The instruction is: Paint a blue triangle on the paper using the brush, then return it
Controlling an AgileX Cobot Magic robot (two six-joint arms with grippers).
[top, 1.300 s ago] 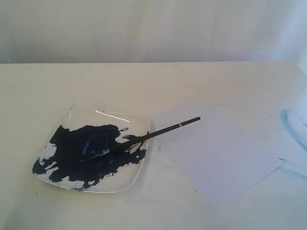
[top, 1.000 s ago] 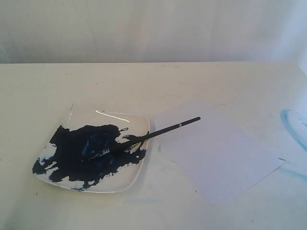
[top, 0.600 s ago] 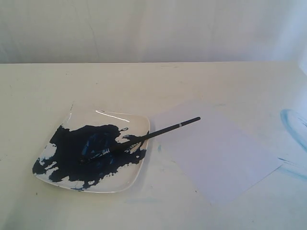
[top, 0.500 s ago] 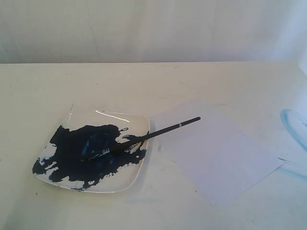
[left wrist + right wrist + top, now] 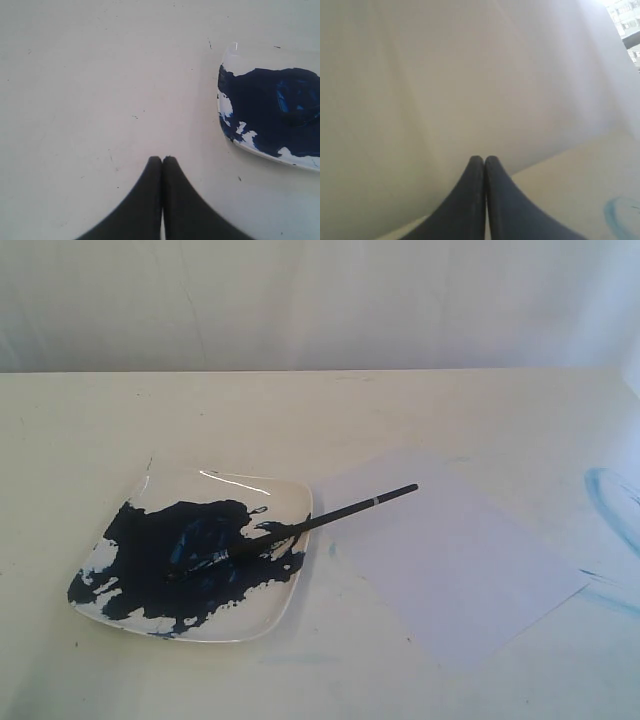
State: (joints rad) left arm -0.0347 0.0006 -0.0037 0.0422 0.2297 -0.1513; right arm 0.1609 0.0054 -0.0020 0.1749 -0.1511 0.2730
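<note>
The black brush lies slanted with its bristle end in the dark paint of the square white plate and its handle end over the paper. That faintly lavender sheet lies flat to the right of the plate and bears no blue triangle. Neither arm shows in the exterior view. My left gripper is shut and empty over bare table, with the plate off to one side of it. My right gripper is shut and empty, pointing at the white backdrop.
A pale blue curved smear marks the table at the far right, also seen as the smear in the right wrist view. A white curtain closes off the back of the table.
</note>
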